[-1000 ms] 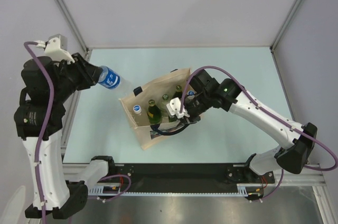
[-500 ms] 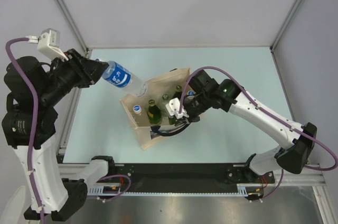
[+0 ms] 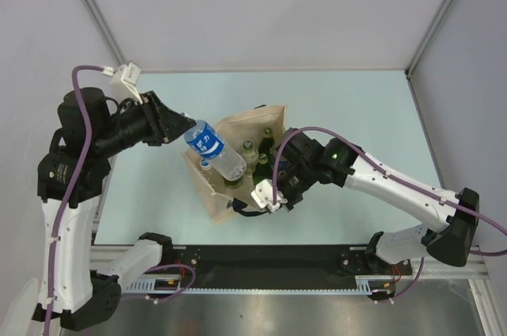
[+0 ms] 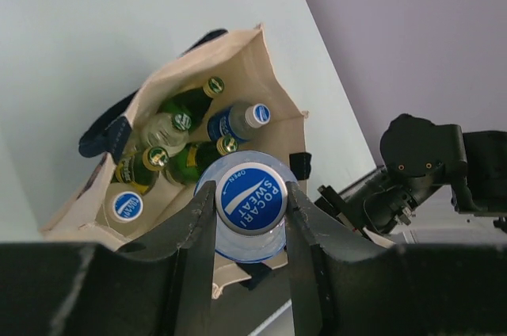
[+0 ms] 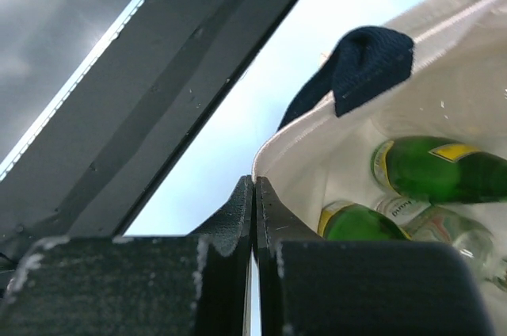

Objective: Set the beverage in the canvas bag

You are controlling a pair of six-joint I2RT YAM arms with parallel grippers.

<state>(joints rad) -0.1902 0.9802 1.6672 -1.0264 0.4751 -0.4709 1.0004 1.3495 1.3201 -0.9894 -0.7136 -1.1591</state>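
Gripping the beverage bottle (image 4: pixel 249 203) between partly spread fingers, the left gripper (image 4: pixel 247 193) holds it slanted above the canvas bag (image 3: pixel 211 196).
The bottle's far end points down into the bag's open mouth, over the green bottles (image 4: pixel 187 106) standing inside. At the bag's near rim, on the side away from the left gripper, the right gripper (image 5: pixel 254 182) is pinched fully shut on the fabric edge beside a navy handle (image 5: pixel 370 65).
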